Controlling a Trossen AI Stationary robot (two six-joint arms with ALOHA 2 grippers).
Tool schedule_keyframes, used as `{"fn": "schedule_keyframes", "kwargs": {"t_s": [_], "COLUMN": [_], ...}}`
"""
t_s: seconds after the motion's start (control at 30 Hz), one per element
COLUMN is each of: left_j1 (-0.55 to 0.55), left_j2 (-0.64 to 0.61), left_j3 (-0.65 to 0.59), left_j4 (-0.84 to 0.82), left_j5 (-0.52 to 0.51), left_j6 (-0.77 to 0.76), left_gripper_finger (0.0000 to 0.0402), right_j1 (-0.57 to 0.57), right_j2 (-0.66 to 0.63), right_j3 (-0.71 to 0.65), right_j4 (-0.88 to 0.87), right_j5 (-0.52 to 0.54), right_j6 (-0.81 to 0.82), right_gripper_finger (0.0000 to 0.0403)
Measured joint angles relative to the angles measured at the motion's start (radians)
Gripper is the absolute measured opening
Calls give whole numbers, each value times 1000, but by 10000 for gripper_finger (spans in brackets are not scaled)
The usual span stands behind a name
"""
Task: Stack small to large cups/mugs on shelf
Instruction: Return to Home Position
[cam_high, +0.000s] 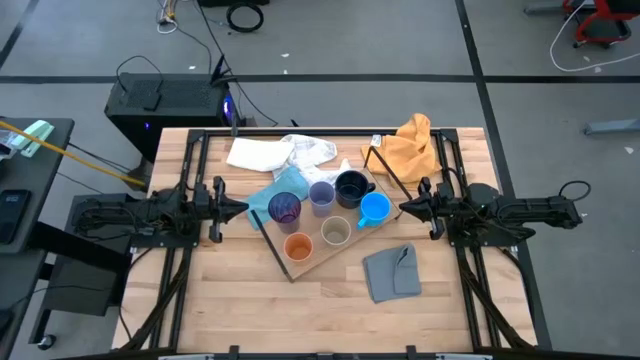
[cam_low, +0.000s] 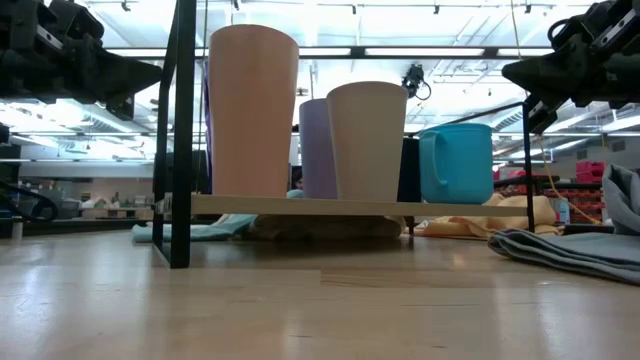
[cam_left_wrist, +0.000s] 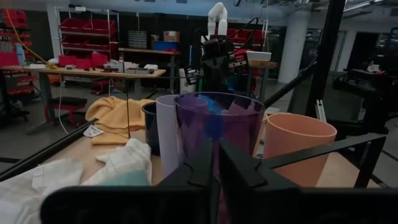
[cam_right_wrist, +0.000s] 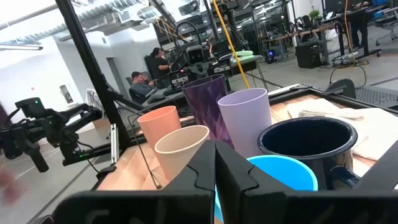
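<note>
Both arms lie level, left gripper (cam_high: 240, 210) and right gripper (cam_high: 407, 209) facing, fingers pressed together

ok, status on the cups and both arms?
Left gripper shut, empty, left of shelf. Right gripper shut, empty, right of it. All six cups upright on shelf, none nested. Grey cloth beside shelf, not blocking.

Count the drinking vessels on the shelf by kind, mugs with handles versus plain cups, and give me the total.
Mugs with handles: 2 (black mug, blue mug)
Plain cups: 4 (purple tumbler, lavender cup, beige cup, orange cup)
Total: 6
</note>
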Motion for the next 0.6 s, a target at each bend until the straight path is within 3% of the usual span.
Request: {"fn": "schedule_keyframes", "kwargs": {"t_s": [0.6], "left_j1": [0], "left_j2": [0], "left_j3": [0], "left_j4": [0], "left_j5": [0], "left_j6": [0], "left_gripper_finger": [23], "right_j1": [0], "right_j2": [0], "right_j3": [0], "right_j4": [0], "right_j5": [0], "right_j6": [-1], "right_gripper_finger": [9]}}
